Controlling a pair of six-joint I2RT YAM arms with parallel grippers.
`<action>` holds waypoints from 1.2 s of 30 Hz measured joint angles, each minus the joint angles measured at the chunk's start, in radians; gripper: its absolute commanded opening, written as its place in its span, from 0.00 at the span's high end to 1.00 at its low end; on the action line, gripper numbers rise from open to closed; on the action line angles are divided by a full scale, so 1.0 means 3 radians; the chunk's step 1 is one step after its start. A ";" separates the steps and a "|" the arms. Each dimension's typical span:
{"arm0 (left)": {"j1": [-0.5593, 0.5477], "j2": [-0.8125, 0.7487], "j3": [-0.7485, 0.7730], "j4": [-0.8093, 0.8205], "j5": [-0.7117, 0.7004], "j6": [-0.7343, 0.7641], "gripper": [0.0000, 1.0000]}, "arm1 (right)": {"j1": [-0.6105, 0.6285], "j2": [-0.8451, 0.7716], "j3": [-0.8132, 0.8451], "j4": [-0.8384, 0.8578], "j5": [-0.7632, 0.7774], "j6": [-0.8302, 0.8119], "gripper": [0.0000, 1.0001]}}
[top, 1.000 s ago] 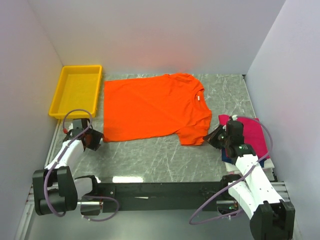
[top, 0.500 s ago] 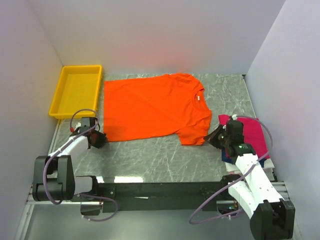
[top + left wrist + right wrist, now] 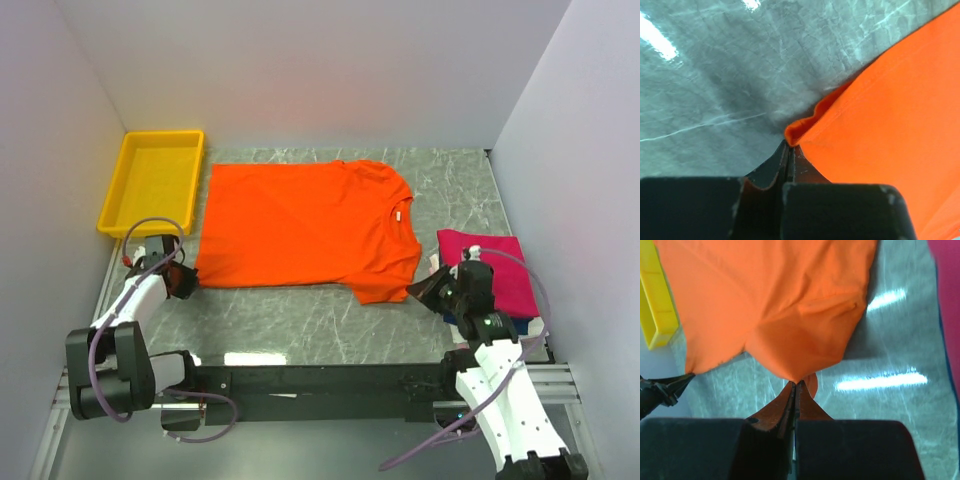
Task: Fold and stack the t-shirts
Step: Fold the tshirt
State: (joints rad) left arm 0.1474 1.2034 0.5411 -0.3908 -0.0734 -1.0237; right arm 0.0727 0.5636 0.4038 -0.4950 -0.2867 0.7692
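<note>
A bright orange t-shirt [image 3: 300,225] lies spread flat on the grey marbled table, collar toward the right. My left gripper [image 3: 186,281] is shut on its near left hem corner [image 3: 801,131]. My right gripper [image 3: 420,291] is shut on the tip of the near sleeve [image 3: 799,374], which lifts to a point at the jaws. A magenta-pink t-shirt [image 3: 495,268] lies folded at the right on top of navy blue [image 3: 462,318] and white [image 3: 535,330] ones, beside my right arm.
A yellow plastic tray [image 3: 155,180] stands at the back left, next to the orange shirt's far hem; it also shows as the tray [image 3: 657,300] in the right wrist view. White walls close in the table on three sides.
My left gripper closed on the orange shirt's near left corner and pulled it leftward. My right gripper drew the sleeve toward the near edge, so the shirt now lies squarer and stretched wider.
</note>
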 measured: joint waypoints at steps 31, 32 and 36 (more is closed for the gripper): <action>-0.0038 0.0958 0.1141 0.0039 0.0205 0.0188 0.99 | 0.0187 0.2159 0.1162 0.0505 0.0381 -0.0116 1.00; -0.0043 0.0988 0.1176 0.0039 0.0205 0.0181 0.99 | 0.0178 0.2213 0.1214 0.0519 0.0383 -0.0120 1.00; -0.0061 0.1087 0.1265 0.0034 0.0205 0.0142 0.99 | 0.0148 0.2389 0.1433 0.0566 0.0381 -0.0142 1.00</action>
State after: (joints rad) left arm 0.1291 1.5295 0.9207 -0.3805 -0.0120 -0.9810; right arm 0.1169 1.2804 0.8337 -0.3252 -0.1722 0.7265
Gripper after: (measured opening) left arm 0.014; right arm 0.007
